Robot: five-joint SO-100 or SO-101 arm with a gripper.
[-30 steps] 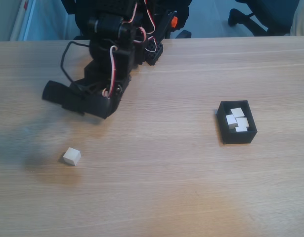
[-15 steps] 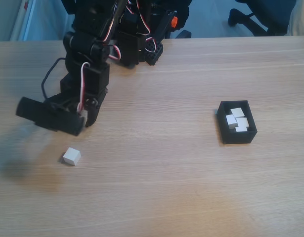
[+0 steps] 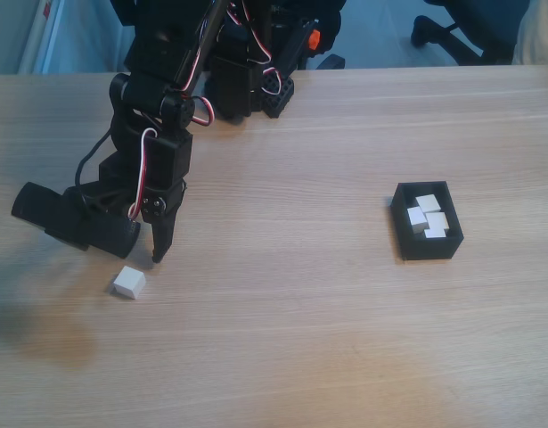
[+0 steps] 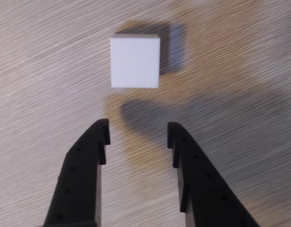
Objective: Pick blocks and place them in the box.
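Approach looks like the step in hand: gripper (image 4: 137,130) hangs empty with jaws spread just short of the lone block (image 4: 135,61) on the table (image 3: 300,312), well apart from the box (image 3: 403,227), so it should next advance to straddle the cube before closing.

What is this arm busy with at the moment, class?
A black robot arm is reaching for a loose pale block on the wooden table. Its gripper is open, and in the wrist view the block lies just ahead of the fingertips, not yet between them. Over on the right of the fixed view, the black box already holds several blocks.
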